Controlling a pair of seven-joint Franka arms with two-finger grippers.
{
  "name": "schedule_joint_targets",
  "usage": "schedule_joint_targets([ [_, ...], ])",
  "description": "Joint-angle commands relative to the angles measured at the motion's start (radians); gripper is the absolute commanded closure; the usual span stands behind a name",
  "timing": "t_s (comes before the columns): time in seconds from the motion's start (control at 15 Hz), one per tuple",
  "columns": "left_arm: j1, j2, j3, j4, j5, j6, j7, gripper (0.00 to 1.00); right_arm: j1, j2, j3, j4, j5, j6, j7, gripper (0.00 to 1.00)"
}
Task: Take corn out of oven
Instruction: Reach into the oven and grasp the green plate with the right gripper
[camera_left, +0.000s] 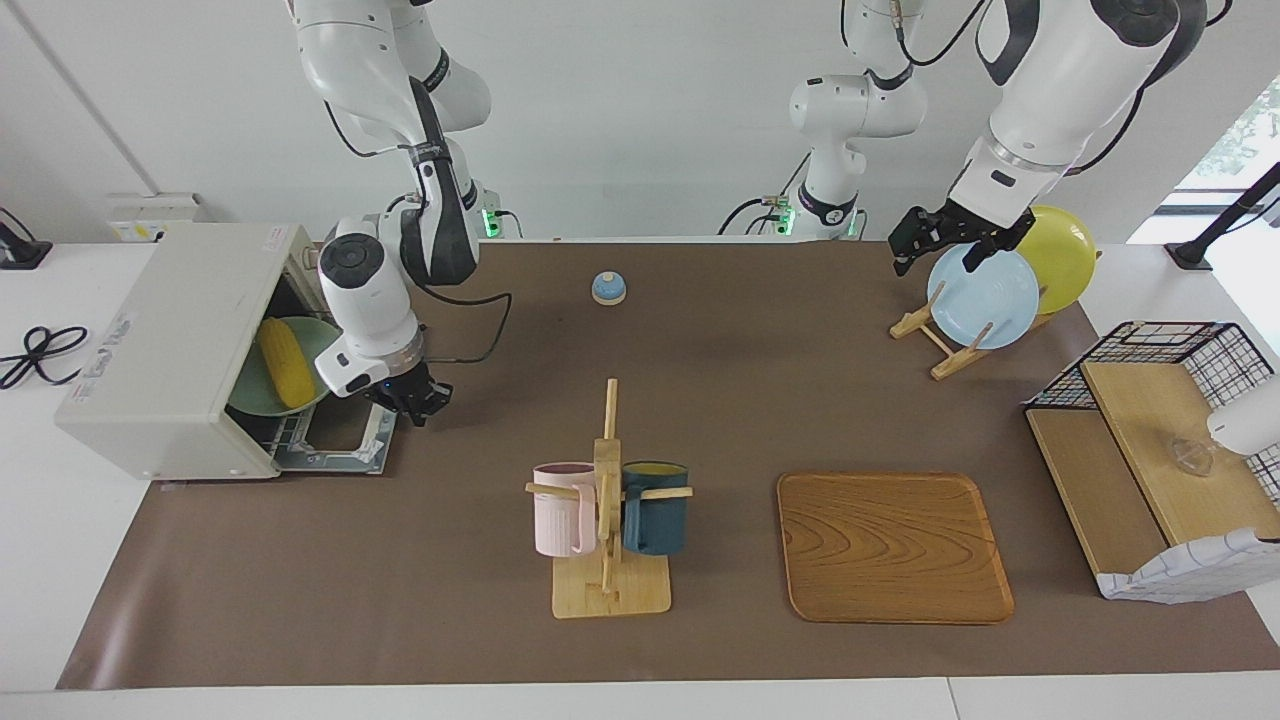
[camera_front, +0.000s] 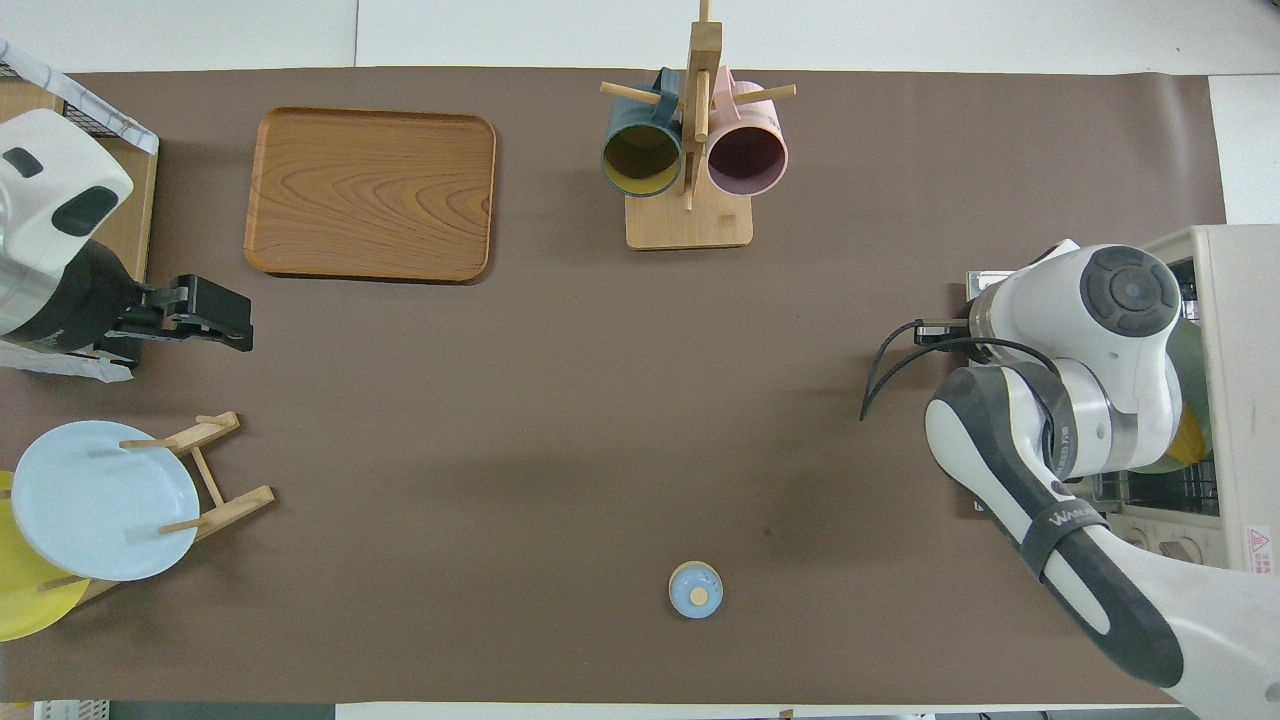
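Observation:
The off-white oven (camera_left: 170, 330) stands at the right arm's end of the table, its door (camera_left: 340, 450) folded down flat. Inside, the yellow corn (camera_left: 283, 362) lies on a green plate (camera_left: 250, 395) on the wire rack. My right gripper (camera_left: 412, 398) hangs low at the door's outer edge, a little clear of the oven mouth. In the overhead view the right arm's wrist hides that gripper, and only a sliver of the corn (camera_front: 1190, 440) shows. My left gripper (camera_left: 938, 248) waits open over the plate rack, holding nothing.
A wooden mug rack (camera_left: 608, 500) with a pink and a dark blue mug stands mid-table, a wooden tray (camera_left: 893, 545) beside it. A small blue lid (camera_left: 608, 288) lies nearer the robots. A light blue plate (camera_left: 982, 297) and a yellow plate (camera_left: 1062, 255) lean in their rack. A wire shelf (camera_left: 1150, 440) fills the left arm's end.

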Motion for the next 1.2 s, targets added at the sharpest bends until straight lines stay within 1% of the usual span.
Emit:
schedule_joint_targets([
  [0.0,0.014,-0.017,-0.004,-0.014,-0.017,0.003,0.005,0.00,-0.007,-0.038,0.002,0.099,0.004,-0.187,0.059,0.74],
  [0.13,0.014,-0.015,-0.004,-0.014,-0.017,0.003,0.005,0.00,-0.007,-0.074,-0.004,0.106,-0.021,-0.287,0.068,0.49],
  [0.2,0.014,-0.017,-0.004,-0.014,-0.017,0.003,0.005,0.00,-0.009,-0.075,-0.007,0.106,-0.054,-0.316,0.082,0.46],
  [0.33,0.014,-0.017,-0.004,-0.014,-0.017,0.005,0.005,0.00,-0.039,-0.095,-0.007,0.090,-0.125,-0.347,0.090,0.46],
  [0.53,0.014,-0.017,-0.004,-0.014,-0.017,0.003,0.005,0.00,-0.070,-0.098,-0.007,0.076,-0.159,-0.363,0.078,0.46],
  [0.67,0.014,-0.017,-0.004,-0.014,-0.017,0.003,0.005,0.00,-0.114,-0.111,-0.006,0.041,-0.160,-0.332,0.026,0.46],
  [0.8,0.014,-0.017,-0.004,-0.014,-0.017,0.003,0.005,0.00,-0.140,-0.126,-0.006,-0.015,-0.160,-0.271,0.013,0.47],
  [1.0,0.014,-0.017,-0.004,-0.014,-0.017,0.003,0.005,0.00,-0.153,-0.137,-0.004,-0.053,-0.160,-0.222,-0.001,0.49],
  [1.07,0.014,-0.017,-0.004,-0.013,-0.017,0.003,0.005,0.00,-0.153,-0.137,-0.006,-0.056,-0.159,-0.221,-0.001,0.53],
  [1.13,0.014,-0.017,-0.004,-0.014,-0.017,0.003,0.005,0.00,-0.153,-0.140,-0.006,-0.064,-0.160,-0.221,-0.002,0.64],
])
